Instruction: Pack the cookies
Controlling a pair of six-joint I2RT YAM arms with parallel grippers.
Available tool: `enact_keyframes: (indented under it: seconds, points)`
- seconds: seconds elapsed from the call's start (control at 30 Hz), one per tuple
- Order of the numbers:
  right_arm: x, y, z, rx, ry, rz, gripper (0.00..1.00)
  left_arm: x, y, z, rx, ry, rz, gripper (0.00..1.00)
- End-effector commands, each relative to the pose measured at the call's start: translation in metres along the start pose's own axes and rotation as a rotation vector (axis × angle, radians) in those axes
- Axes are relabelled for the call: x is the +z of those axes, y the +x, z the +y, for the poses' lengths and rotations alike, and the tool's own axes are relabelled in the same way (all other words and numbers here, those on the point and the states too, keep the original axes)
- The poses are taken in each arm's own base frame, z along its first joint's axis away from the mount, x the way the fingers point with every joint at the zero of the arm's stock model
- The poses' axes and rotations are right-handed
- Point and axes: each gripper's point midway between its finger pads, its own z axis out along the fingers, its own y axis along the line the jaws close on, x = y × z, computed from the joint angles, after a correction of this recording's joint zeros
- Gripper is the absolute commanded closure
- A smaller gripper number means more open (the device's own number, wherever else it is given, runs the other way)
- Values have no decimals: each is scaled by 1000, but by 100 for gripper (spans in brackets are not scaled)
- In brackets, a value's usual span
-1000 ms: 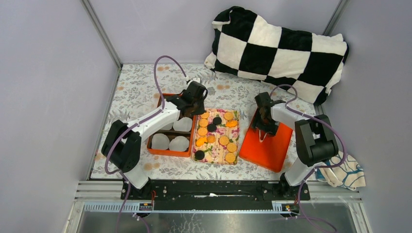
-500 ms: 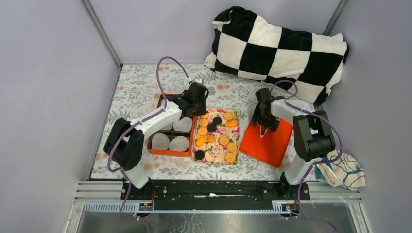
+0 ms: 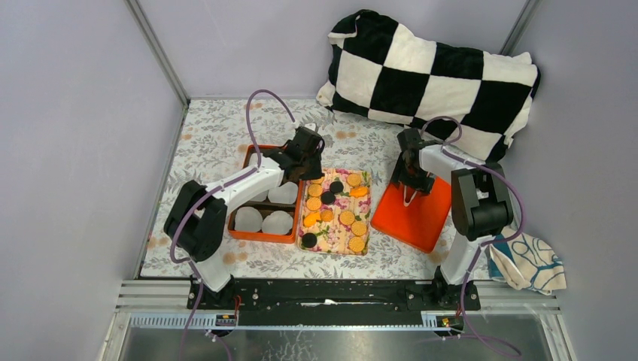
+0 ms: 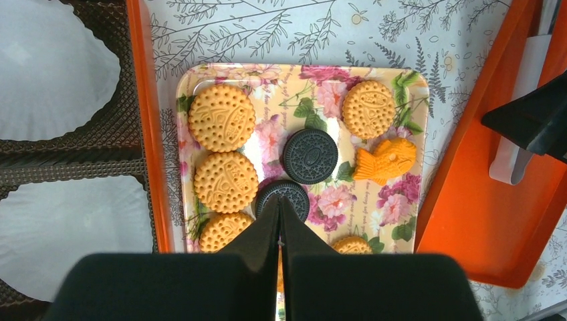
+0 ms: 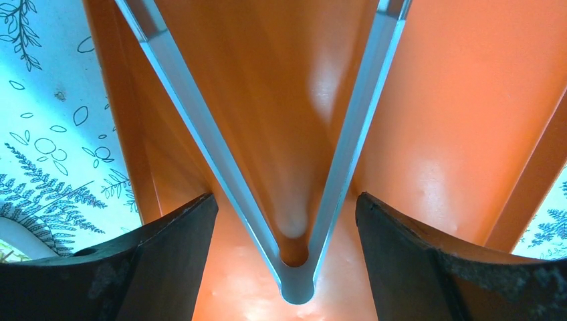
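left gripper pinched shut, above the cookies | right gripper fingers wide apart, white tongs between them, on orange lid, right of middle | cookies on flowery tray, middle of top view

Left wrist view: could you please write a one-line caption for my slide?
Shut left claw above the floral tray of cookies, between the cup-lined orange box and the orange lid.
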Motion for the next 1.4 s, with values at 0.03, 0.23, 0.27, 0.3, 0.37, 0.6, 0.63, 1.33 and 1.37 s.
enact_keyframes:
  seconds: [0.03,0.23,0.27,0.3,0.37,0.6,0.63,1.33,1.37]
  points:
    - [-5,-18,-8,11,48,-51,16,6,2,-4,-2,21,-7,100]
    - [4,-35,-11,14,70,-31,15,7,3,-5,-4,26,-3,100]
    - [7,-35,-12,17,73,-23,15,6,2,-5,-3,25,-4,100]
    - [11,-35,-13,21,72,-17,16,6,2,-5,-4,27,-7,100]
    - [19,-34,-14,28,67,3,17,6,2,-5,-2,27,-6,100]
    - [34,-14,-5,33,1,74,30,6,2,-5,-2,25,-5,100]
    - [33,-15,-4,36,-14,69,35,6,2,-5,-2,24,-5,100]
    - [-126,-33,94,-366,-309,-141,51,-42,-37,4,14,-53,-119,100]
    - [-130,-35,99,-383,-314,-149,51,-48,-42,6,12,-60,-135,100]
